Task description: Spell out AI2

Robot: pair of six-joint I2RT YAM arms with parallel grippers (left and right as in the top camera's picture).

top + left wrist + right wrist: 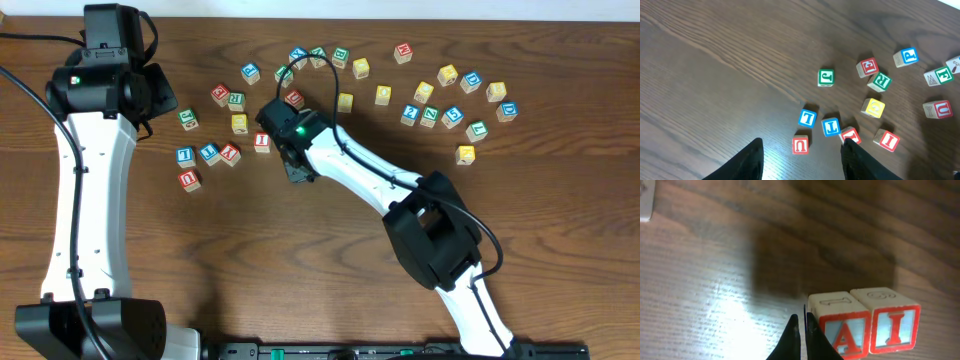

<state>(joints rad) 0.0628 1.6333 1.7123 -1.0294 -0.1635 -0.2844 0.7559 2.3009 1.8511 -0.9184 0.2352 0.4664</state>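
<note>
In the right wrist view the red-framed A block (pixel 842 330) and the red-framed I block (pixel 892 325) stand side by side, touching, and read "AI". My right gripper (pixel 804 326) is shut on nothing, its tips against the left side of the A block. In the overhead view the right gripper (pixel 300 165) covers both blocks. A blue-framed block (pixel 410 114) in the right cluster may be the 2; it is too small to read. My left gripper (pixel 802 160) is open and empty, hovering above the table near a red U block (pixel 800 145).
Loose letter blocks lie scattered across the far side of the table. A left group holds blue blocks (pixel 807 118), a green J (pixel 826 77), a yellow block (pixel 873 107) and another red I (pixel 886 140). More blocks (pixel 470 80) lie at the far right.
</note>
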